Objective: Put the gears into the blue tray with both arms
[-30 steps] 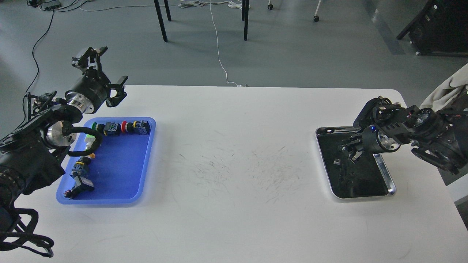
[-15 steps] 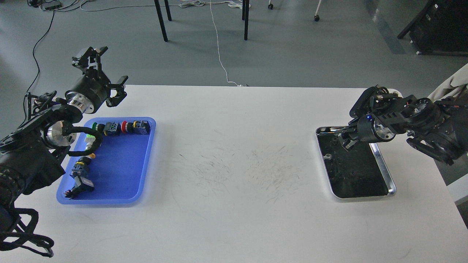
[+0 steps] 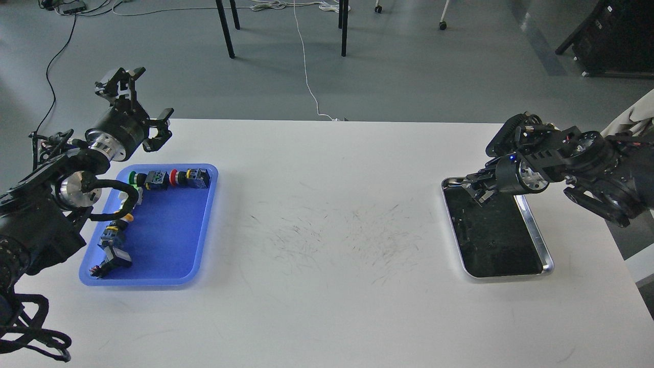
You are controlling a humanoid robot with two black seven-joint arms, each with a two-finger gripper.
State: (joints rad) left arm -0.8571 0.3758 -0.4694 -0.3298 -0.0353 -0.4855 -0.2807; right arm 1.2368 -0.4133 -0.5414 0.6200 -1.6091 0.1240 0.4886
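1. Two arms in play, and I'm seeing no gear clearly anywhere. My right gripper (image 3: 479,190) is hanging over the far-left corner of the silver tray (image 3: 536,240); its fingers are too dark and bunched to separate, so I can't tell if the jaws are closed or carrying a gear.
2. Gears are lying, if anywhere, on the dark tray floor below and behind those jaws, black on black. I'm risking a carry across the table with nothing in the jaws.
3. If I am gripping one, it's tiny; a thin pinch is likely to let it drop and roll on the white table (image 3: 327,306) mid-transfer.
4. The blue tray (image 3: 168,250) is sitting well apart from my right jaws, across the table. That reach is looking long, so a handover or a centre drop may be needed, with another chance to lose the part.
5. My left gripper (image 3: 138,99) is standing with jaws spread wide and empty, just beyond the blue tray's far-left corner.
6. Push-button switches (image 3: 168,178) are crowding the tray's far and left edges under my left jaws; coming down there is risking a knock.
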